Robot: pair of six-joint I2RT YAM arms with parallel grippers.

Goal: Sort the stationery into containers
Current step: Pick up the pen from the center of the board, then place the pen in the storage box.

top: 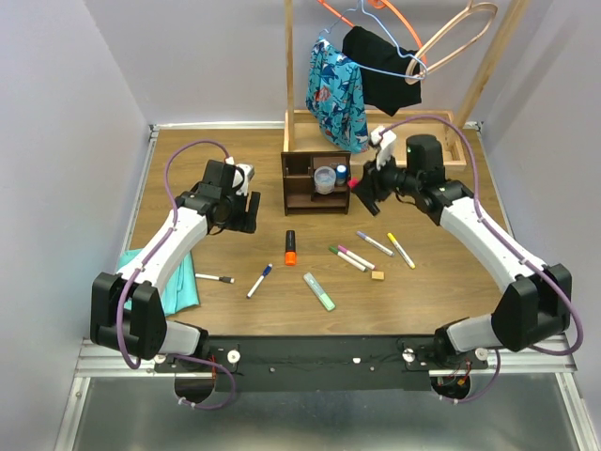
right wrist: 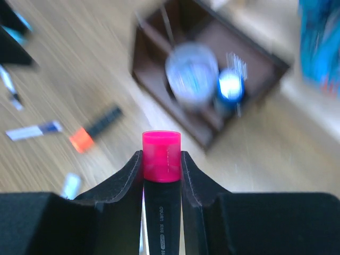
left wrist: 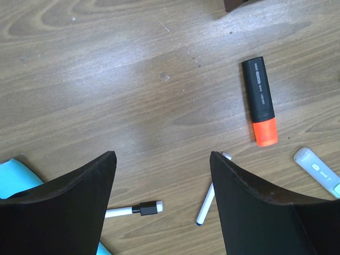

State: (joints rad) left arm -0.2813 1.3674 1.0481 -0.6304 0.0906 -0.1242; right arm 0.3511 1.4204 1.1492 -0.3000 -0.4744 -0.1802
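Observation:
My right gripper is shut on a black highlighter with a pink-red cap, held just right of the dark brown organizer. The organizer holds a clear round tub and a blue-topped item. My left gripper is open and empty left of the organizer, above bare wood. On the table lie an orange highlighter, a pale-green highlighter, a blue-capped marker, a black-capped marker, four markers at the right and a tan eraser.
A teal cloth lies under the left arm at the table's left edge. A wooden clothes rack with a light tray, hangers and hanging clothes stands behind the organizer. The right wrist view is blurred.

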